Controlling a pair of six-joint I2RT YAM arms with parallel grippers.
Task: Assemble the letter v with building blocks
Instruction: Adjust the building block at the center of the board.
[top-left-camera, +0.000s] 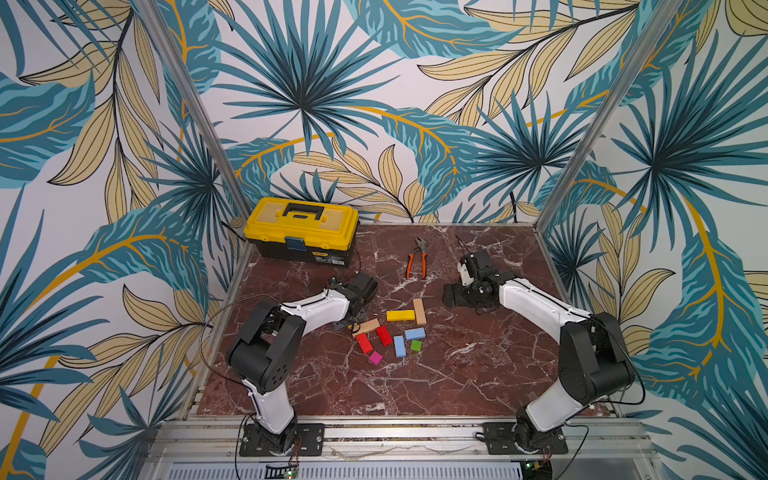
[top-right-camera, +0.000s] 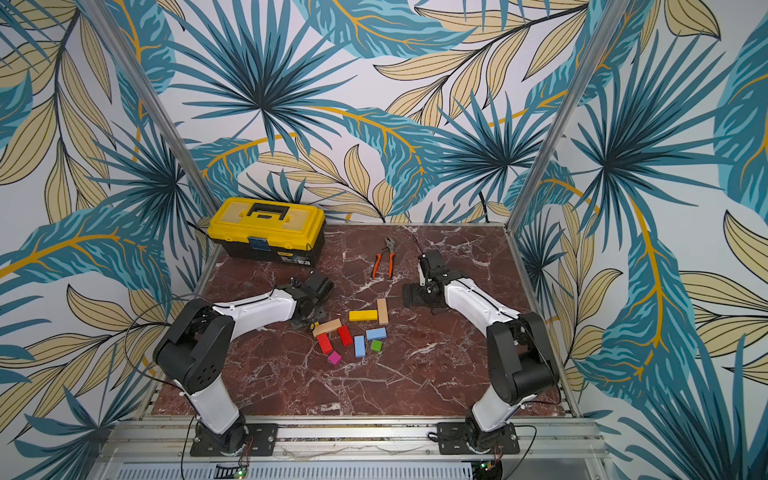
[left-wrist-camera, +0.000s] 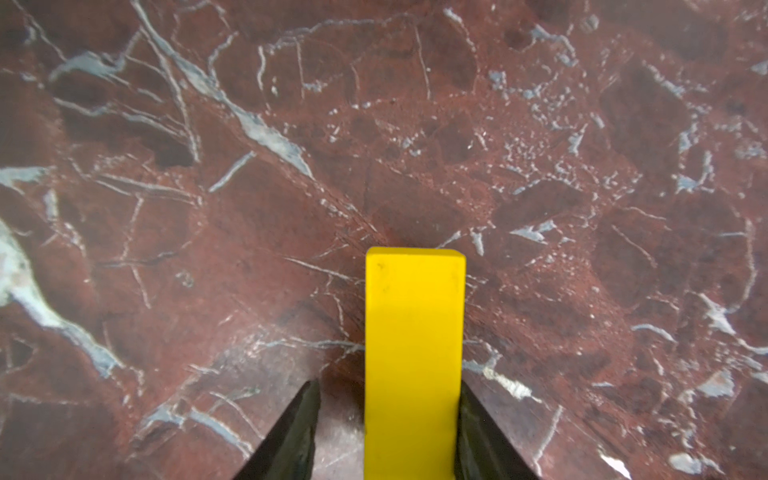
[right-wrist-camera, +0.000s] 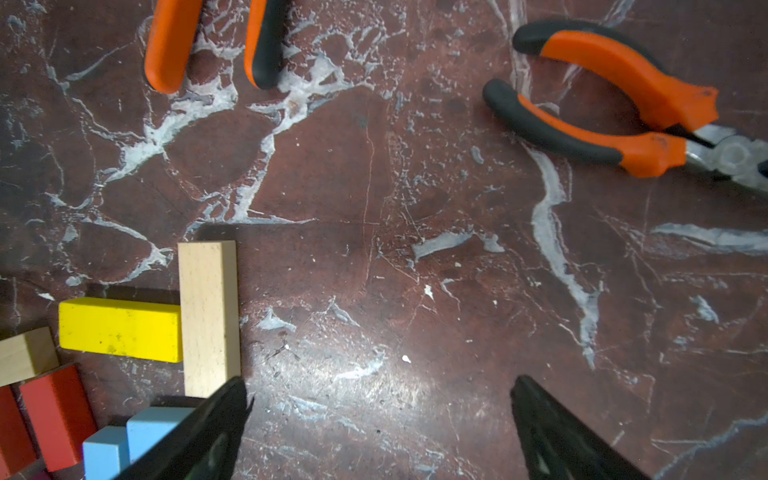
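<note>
Magenta marks the nearest piece: the magenta cube (top-left-camera: 375, 358) is seen lying alone on the red marble table (top-left-camera: 457, 374), at the front of the loose building blocks. Just beyond the magenta cube two red blocks (top-left-camera: 364, 343) are laid side by side, and on the right arm's side of it two light-blue blocks (top-left-camera: 399, 346) and a green cube (top-left-camera: 416, 345) are grouped. Farther behind the magenta cube a tilted plain-wood bar (top-left-camera: 366, 327) is found, then a yellow bar (top-left-camera: 400, 315) butted against a second plain-wood bar (top-left-camera: 419, 311). Beyond the magenta cube on the left arm's side, a second yellow bar (left-wrist-camera: 413, 361) is framed by the left gripper (left-wrist-camera: 387, 383), whose jaws are parted: one is against the bar's side, and a gap is seen at the other. Well beyond the magenta cube on the right arm's side, the right gripper (right-wrist-camera: 380, 379) is spread wide over bare marble. Farthest from the magenta cube, orange-handled pliers (top-left-camera: 424, 264) and a yellow toolbox (top-left-camera: 301, 226) are set.
</note>
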